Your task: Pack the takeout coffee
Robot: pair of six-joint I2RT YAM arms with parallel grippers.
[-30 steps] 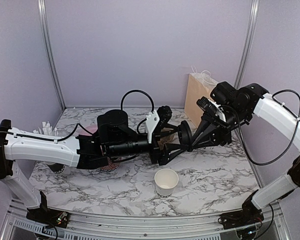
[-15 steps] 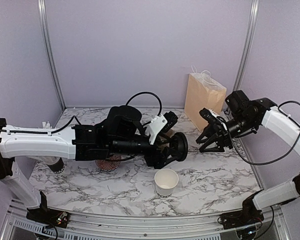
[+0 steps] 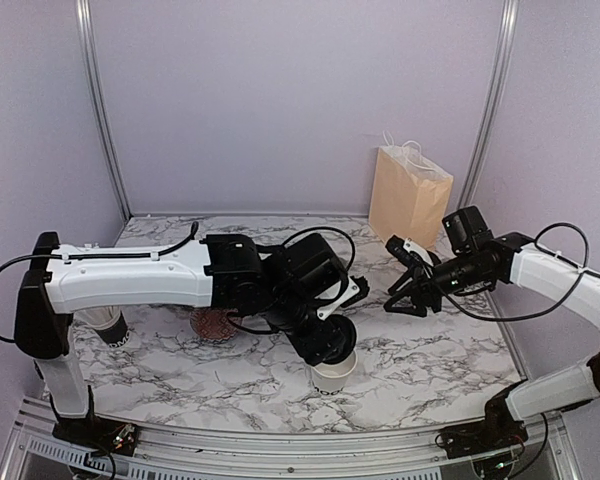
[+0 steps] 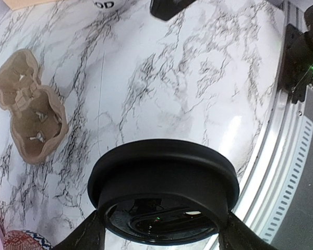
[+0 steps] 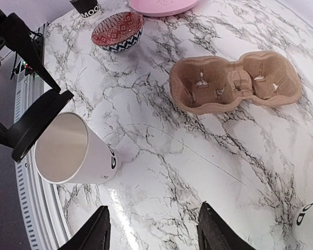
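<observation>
Lid (image 4: 161, 172), pinched in left jaws, has come down over the cup (image 5: 88, 156); right jaws spread.

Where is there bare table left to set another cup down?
Bare marble lies near-right, beyond the open cup, and near-left, in front of the patterned bowl. The middle is crowded: left arm, black lid, pulp tray.
</observation>
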